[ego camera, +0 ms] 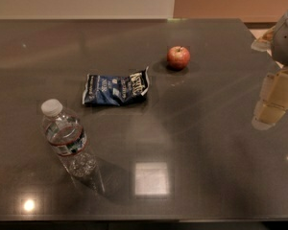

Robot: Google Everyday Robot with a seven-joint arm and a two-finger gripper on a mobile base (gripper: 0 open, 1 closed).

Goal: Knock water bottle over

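the water bottle (67, 139) stands upright, long axis vertical, near the front left corner of the worktop (206, 176). the gripper (277, 97) hangs at the right edge, well apart; whether it is spread or closed i cannot tell

On the table (206, 166), the bottle (65, 138) stands front left. The bag (116, 87) lies behind it, nearer the middle. The apple (178, 57) sits farther back and right. The gripper (274, 99) hangs over the right edge.
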